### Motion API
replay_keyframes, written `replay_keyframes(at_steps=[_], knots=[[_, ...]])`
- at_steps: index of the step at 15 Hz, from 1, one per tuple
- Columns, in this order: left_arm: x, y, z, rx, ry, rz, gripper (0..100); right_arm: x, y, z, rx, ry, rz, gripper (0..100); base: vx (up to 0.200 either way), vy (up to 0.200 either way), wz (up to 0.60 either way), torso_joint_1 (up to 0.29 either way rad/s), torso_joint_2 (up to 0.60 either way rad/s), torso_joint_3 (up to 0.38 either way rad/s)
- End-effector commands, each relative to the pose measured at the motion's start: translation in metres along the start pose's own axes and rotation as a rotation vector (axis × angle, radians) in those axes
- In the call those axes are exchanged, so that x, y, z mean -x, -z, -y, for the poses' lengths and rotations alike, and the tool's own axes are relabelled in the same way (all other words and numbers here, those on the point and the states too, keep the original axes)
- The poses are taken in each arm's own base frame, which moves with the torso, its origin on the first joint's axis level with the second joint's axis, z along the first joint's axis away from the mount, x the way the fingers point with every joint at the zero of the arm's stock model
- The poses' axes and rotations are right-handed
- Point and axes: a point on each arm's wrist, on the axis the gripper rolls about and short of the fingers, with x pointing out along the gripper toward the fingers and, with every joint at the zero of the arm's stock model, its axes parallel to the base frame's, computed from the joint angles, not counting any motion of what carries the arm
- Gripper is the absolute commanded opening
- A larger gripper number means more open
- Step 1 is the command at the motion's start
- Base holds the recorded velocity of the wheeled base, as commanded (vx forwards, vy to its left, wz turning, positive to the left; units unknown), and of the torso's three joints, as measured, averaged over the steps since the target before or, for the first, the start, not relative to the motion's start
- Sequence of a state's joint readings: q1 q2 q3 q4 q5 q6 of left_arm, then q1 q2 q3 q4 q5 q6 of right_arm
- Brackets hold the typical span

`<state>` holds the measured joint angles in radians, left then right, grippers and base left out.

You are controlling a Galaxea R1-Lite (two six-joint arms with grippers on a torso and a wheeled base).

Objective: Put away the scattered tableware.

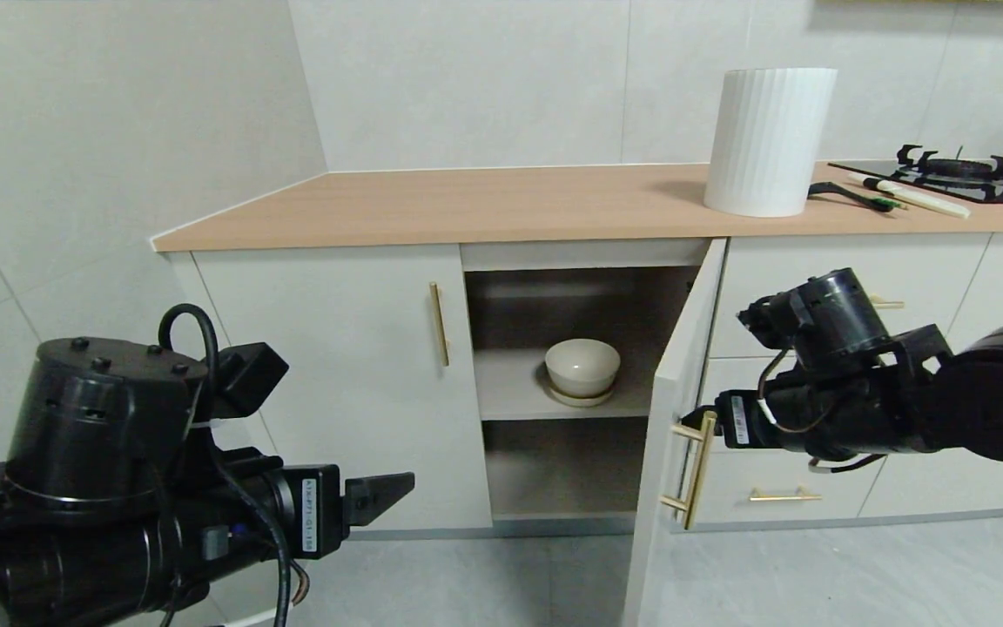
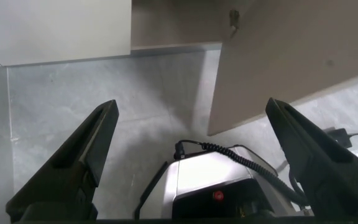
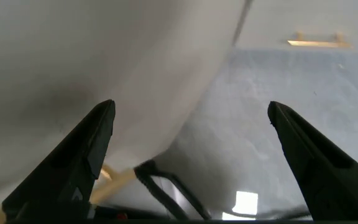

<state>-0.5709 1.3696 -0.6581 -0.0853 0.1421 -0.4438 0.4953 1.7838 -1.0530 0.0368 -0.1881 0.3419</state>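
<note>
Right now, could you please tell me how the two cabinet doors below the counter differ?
The left door is shut flush; the right door stands swung open, baring a shelf with a bowl. The right gripper sits by the right door's handle; the left door's handle has no gripper at it. Both are plain white with a vertical gold bar handle.

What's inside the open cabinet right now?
On the upper shelf of the cabinet sits a pale bowl, resting on a small plate. The open door covers the right end of both shelves, so anything there is hidden.
</note>
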Motion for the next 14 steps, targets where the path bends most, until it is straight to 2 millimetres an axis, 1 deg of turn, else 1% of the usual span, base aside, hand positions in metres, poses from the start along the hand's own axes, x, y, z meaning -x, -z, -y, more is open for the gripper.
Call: replay_keyframes(at_steps=[1, 3, 5, 8, 11, 14], knots=[[0.003, -0.001, 0.000, 0.001, 0.005, 0.012, 100, -0.029, -0.005, -0.019, 0.023, -0.025, -0.023, 100, 0.000, 0.000, 0.00, 0.000, 0.00, 0.000], [0.006, -0.002, 0.000, 0.000, 0.012, 0.023, 100, -0.038, -0.010, -0.030, 0.027, -0.059, -0.020, 100, 0.000, 0.000, 0.00, 0.000, 0.00, 0.000], [0.008, -0.003, 0.000, 0.001, 0.015, 0.030, 100, -0.046, -0.012, -0.034, 0.018, -0.070, -0.018, 100, 0.000, 0.000, 0.00, 0.000, 0.00, 0.000], [0.008, -0.003, 0.000, 0.000, 0.015, 0.030, 100, -0.079, -0.008, -0.041, -0.068, -0.108, 0.035, 100, 0.000, 0.000, 0.00, 0.000, 0.00, 0.000], [0.008, -0.003, 0.000, 0.000, 0.015, 0.030, 100, -0.101, -0.007, -0.045, -0.097, -0.135, 0.107, 100, 0.000, 0.000, 0.00, 0.000, 0.00, 0.000], [0.007, -0.002, 0.000, -0.001, 0.013, 0.025, 100, -0.109, -0.009, -0.047, -0.146, -0.152, 0.151, 100, 0.000, 0.000, 0.00, 0.000, 0.00, 0.000]])
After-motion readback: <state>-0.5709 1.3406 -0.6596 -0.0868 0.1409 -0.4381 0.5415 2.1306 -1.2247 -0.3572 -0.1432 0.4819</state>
